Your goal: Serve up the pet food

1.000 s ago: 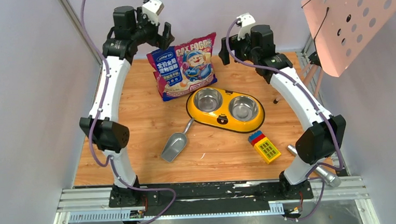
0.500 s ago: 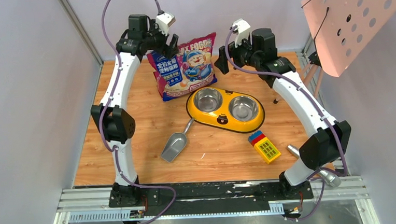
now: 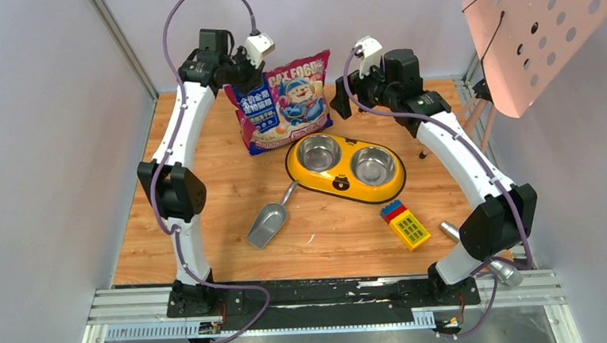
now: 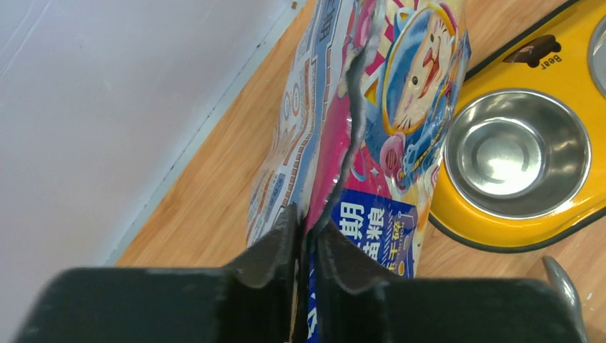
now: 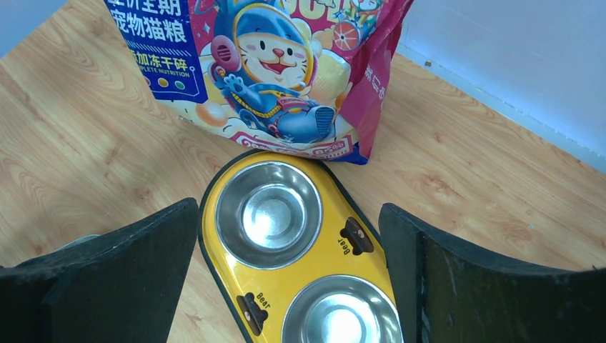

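The blue-and-magenta cat food bag (image 3: pixel 284 101) stands upright at the back of the table; the pet food itself is hidden inside it. My left gripper (image 3: pixel 240 73) is at the bag's top left corner. In the left wrist view its jaws (image 4: pixel 307 236) are shut on the bag's (image 4: pixel 386 107) top edge. My right gripper (image 3: pixel 343 97) hangs open just right of the bag, apart from it. In the right wrist view it (image 5: pixel 287 211) frames the yellow double-bowl feeder (image 5: pixel 307 271), whose two steel bowls hold nothing, below the bag (image 5: pixel 271 64).
The feeder (image 3: pixel 345 178) lies in front of the bag. A grey metal scoop (image 3: pixel 267 224) lies left of it. A toy block (image 3: pixel 405 225) and a metal cylinder (image 3: pixel 493 267) sit near the right arm's base. A pink perforated panel (image 3: pixel 546 21) overhangs the back right.
My left gripper came right onto the bag's top left corner and closed on its edge. The right gripper shifted a little left toward the bag, staying open.
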